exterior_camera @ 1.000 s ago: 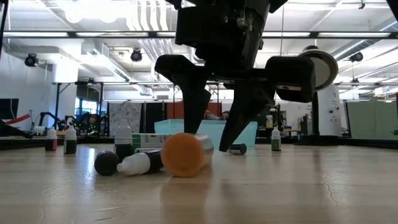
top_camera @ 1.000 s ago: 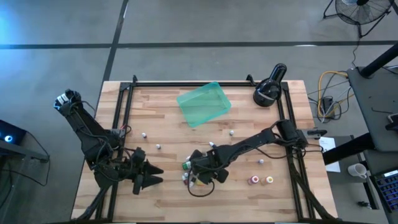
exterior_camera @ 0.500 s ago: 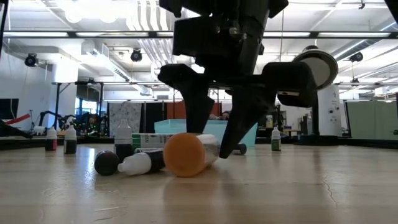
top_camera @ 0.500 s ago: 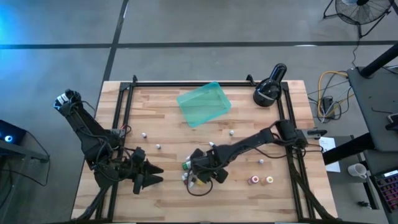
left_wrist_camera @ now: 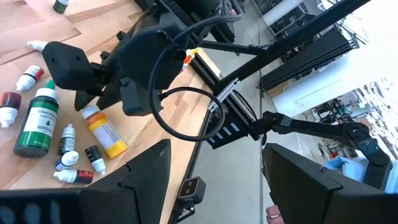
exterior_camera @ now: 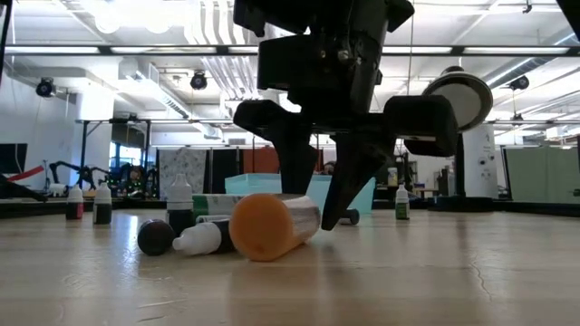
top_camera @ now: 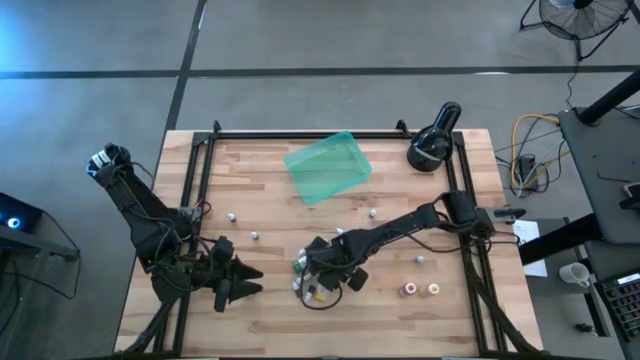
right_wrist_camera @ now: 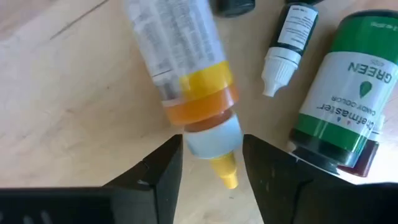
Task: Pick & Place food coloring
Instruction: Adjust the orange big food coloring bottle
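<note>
While straddling the orange bottle point(right_wrist_camera: 186, 68) lying between its fingers, right gripper point(right_wrist_camera: 211, 165) part-open, not yet clamped. Green bottle point(right_wrist_camera: 348, 93) just beside. Left gripper point(top_camera: 240, 283) parked open, apart.

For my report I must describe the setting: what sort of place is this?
Probably a robotics lab or workshop: a wooden table framed with black rails carries two robot arms, a floor fan stands on bare concrete, and the low view shows exposed ceiling ducts.

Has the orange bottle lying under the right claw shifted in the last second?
Yes. In the low view the orange bottle has slid a little leftward, toward the dark cap lying on the table, which stayed put, and its round end looms larger.
</note>
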Available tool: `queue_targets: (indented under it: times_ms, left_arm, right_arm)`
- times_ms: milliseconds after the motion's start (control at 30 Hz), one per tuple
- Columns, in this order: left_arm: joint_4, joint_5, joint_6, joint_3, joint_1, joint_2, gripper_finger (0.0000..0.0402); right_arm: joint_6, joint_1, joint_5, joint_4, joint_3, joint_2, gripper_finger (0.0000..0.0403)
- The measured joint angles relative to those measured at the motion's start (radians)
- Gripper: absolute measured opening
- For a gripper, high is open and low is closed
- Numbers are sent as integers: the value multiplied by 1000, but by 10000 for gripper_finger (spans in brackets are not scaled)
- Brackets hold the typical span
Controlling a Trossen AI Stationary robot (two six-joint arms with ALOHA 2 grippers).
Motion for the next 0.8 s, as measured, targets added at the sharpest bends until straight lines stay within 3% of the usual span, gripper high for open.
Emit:
queue_targets:
  times_ms: [333, 800]
  left_arm:
    - [0, 0, 3, 0, 0, 0, 225]
    - [-8, -15, 8, 0, 0, 0, 225]
  right_arm:
    - [17, 11, 3, -3, 0, 0, 153]
    - [-62, 40, 53, 34, 3, 0, 229]
